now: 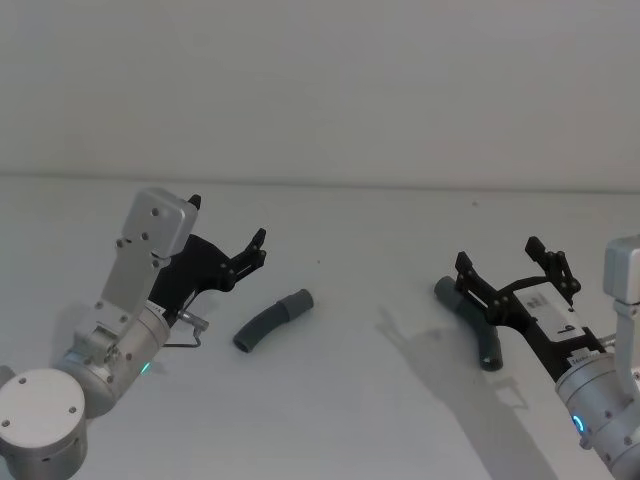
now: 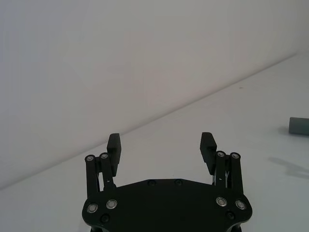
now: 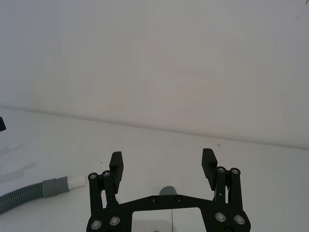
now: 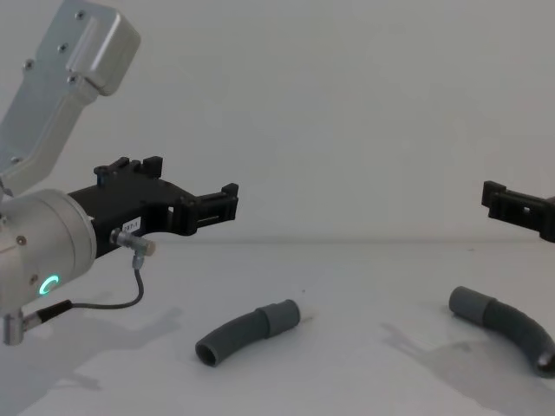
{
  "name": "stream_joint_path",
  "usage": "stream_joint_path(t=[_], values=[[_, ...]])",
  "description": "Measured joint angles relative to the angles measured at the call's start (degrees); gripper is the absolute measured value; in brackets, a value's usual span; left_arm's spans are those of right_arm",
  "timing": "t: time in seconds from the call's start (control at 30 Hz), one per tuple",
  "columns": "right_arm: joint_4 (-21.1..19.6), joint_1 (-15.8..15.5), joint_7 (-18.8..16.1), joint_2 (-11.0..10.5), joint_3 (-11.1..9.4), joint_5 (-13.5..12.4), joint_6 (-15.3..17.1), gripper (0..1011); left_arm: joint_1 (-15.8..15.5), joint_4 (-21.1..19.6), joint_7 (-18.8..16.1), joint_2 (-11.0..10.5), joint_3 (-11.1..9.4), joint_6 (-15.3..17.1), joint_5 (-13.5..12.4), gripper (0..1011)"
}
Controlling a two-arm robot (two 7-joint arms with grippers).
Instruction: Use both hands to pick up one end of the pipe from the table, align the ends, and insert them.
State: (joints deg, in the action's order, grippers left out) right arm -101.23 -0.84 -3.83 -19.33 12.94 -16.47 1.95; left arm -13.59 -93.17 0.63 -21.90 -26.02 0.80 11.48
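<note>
**Both grippers open above the table, hose pieces not gripped**

The left hose piece [image 1: 268,324] is seen lying flat on the table [image 1: 370,420], left of the middle. Its lighter cuff [image 1: 297,302] is turned toward the far edge and the right. A white stub [image 3: 76,182] is seen sticking out of that cuff in the right wrist view.

The right hose piece [image 4: 510,331] is found nearer the right edge, well apart from the first. Its cuff [image 4: 471,303] is pointed toward the left piece.

The left gripper [image 1: 228,220] is held in the air to the left of the left hose piece, clear of it. Its fingers [image 2: 114,142] are spread wide, with nothing between them.

The right gripper [image 1: 498,255] is held over the right hose piece, well above the table in the chest view. Its fingers [image 3: 116,162] are likewise spread apart and hold nothing. The cuff end of that piece is seen below the gap between them.
</note>
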Motion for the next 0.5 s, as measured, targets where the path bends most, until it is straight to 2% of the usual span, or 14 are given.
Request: stream_joint_path(t=[0.3,0.5], values=[[0.0,0.0,0.0,0.0,0.0,0.0,0.0,1001,0.1,-0.3,0.0,-0.3,0.2,0.4,0.0,1000],[0.0,0.0,0.0,0.0,0.0,0.0,0.0,1001,0.8,-1.9,0.6,-2.4,1.7,3.4,0.2,1000]])
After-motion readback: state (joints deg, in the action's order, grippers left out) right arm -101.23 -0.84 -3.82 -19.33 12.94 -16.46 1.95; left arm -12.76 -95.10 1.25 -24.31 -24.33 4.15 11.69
